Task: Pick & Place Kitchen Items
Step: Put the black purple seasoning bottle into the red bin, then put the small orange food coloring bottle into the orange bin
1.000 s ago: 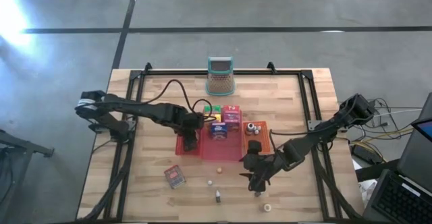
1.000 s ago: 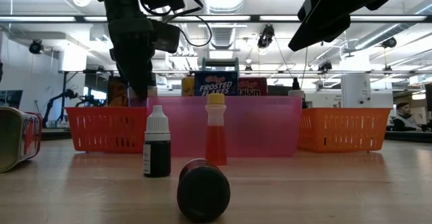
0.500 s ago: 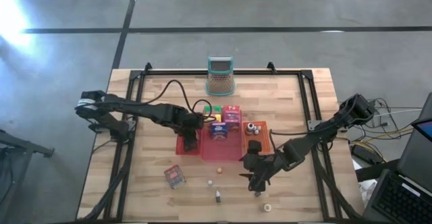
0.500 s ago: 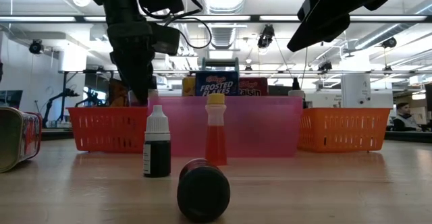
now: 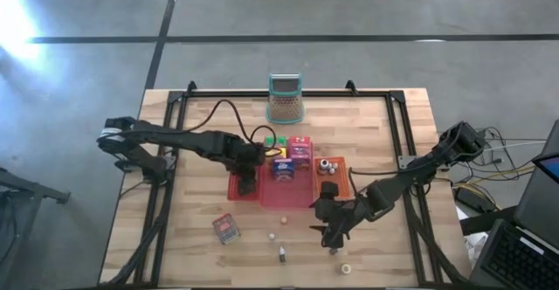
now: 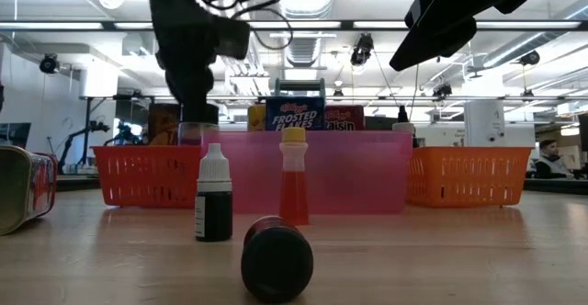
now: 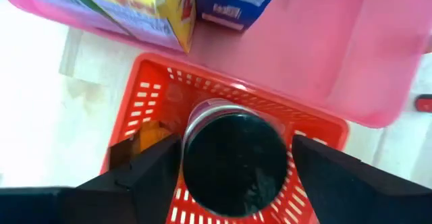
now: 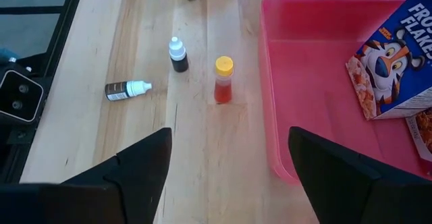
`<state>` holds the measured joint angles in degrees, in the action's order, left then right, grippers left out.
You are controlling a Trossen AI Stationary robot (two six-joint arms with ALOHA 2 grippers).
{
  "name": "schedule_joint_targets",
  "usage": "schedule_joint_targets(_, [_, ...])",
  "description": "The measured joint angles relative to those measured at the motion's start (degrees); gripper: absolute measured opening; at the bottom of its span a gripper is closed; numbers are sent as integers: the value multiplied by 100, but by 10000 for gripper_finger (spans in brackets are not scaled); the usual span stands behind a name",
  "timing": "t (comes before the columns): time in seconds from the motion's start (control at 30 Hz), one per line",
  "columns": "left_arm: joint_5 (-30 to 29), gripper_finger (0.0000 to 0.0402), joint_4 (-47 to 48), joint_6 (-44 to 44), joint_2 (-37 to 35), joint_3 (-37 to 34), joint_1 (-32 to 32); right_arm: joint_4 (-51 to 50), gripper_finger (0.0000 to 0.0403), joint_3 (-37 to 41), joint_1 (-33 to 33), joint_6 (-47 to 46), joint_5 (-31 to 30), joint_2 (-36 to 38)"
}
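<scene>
Left claw (image 7: 233,166) hangs spread over a black-lidded jar (image 7: 233,158).

Overhead, table-level, two wrist views

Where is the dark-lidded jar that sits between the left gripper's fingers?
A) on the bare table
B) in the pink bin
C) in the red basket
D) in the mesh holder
C: in the left wrist view the dark-lidded jar sits over the red basket.
</scene>
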<state>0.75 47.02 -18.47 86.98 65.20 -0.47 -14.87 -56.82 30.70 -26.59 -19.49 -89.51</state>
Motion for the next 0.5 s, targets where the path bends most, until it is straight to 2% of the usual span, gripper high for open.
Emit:
schedule_joint_targets(0.23, [-16,286,1047,40,-2,951,0,11,274,49,0,0,0,1])
schedule_joint_targets(0.5, [-69,287,1876,-340,-69,1944,-195,13,247,138,4,-44,-2,-1])
